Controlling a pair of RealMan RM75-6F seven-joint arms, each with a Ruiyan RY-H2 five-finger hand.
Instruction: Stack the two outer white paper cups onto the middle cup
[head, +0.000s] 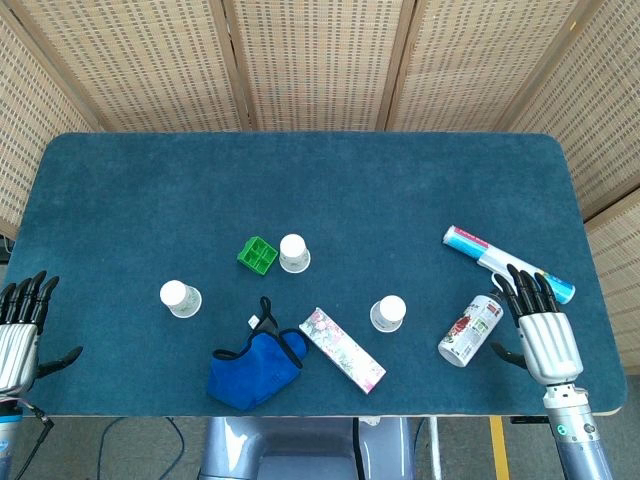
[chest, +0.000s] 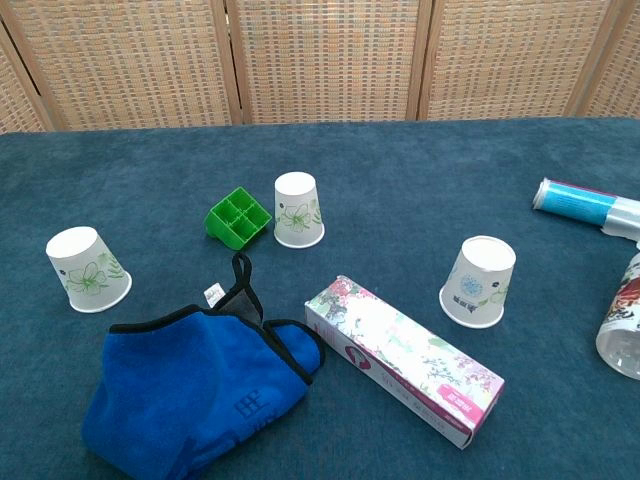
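Note:
Three white paper cups stand upside down on the blue table. The left cup (head: 180, 298) (chest: 87, 270), the middle cup (head: 294, 253) (chest: 298, 210) and the right cup (head: 388, 313) (chest: 480, 281) are all apart from one another. My left hand (head: 22, 325) hovers at the table's left front edge, fingers spread, holding nothing. By the right front edge hovers my right hand (head: 540, 325), open and empty too, beside a can. Neither hand shows in the chest view.
A green grid piece (head: 257, 254) (chest: 238, 217) sits just left of the middle cup. A blue cloth (head: 255, 366) (chest: 195, 385) and a flowered box (head: 342, 349) (chest: 405, 359) lie in front. A can (head: 470, 329) (chest: 625, 320) and a tube (head: 508, 263) (chest: 590, 206) lie at the right.

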